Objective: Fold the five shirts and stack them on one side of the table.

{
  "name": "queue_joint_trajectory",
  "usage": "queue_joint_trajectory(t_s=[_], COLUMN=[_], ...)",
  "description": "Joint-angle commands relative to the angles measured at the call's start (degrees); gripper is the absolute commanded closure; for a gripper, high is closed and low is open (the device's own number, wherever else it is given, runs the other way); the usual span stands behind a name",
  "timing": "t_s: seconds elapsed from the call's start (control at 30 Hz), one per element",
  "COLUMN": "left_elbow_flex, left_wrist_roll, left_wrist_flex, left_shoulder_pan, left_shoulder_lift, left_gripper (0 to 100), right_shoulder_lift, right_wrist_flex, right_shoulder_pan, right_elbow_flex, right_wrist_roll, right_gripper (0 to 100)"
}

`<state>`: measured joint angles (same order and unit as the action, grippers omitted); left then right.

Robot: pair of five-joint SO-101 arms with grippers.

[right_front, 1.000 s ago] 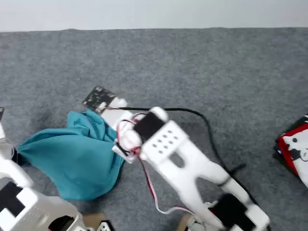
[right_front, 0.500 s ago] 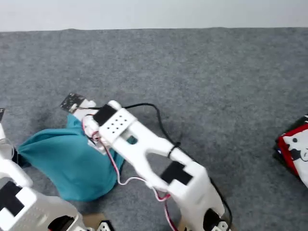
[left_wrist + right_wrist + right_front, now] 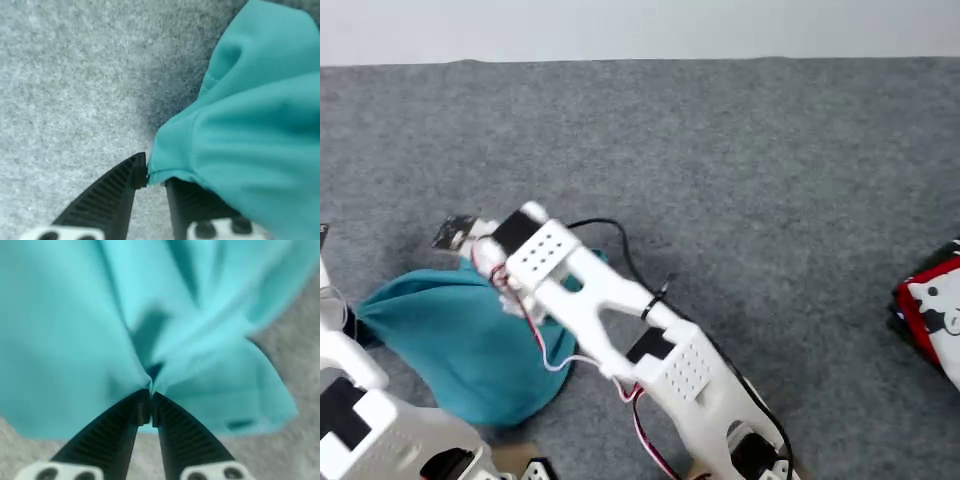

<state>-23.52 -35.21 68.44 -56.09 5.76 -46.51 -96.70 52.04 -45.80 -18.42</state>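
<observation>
While the left tool pinches an edge of the teal shirt, the right tool clenches its fold.

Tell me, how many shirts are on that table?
2: a teal shirt bunched at left; a red-and-white shirt cut off at the right edge. More may be hidden.
</observation>
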Motion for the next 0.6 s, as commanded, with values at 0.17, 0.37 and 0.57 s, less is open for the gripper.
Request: queue_joint_trajectory(t_s=[0.17,0.37,0.57], left_elbow_flex=[2.2,2.1,2.1], left_wrist_roll=[-0.1,-0.2,-0.2], left_wrist_flex=[2.3,8.9,13.0], left_shoulder_pan=[0.3,5.3,9.1], left_shoulder_lift=[-21.6,-35.5,-47.4], left_gripper=[94,94,93], right_shoulder_lift=[1.2,1.2,1.3], right_wrist_flex=[-5.5,-5.5,-5.6], right_shoulder_pan=[-13.8,-19.6,-23.3], right_elbow_flex=[-10.0,-13.5,-18.6], right_wrist_roll=[-1.1,-1.1,-1.2], right_gripper=[98.8,98.8,98.8])
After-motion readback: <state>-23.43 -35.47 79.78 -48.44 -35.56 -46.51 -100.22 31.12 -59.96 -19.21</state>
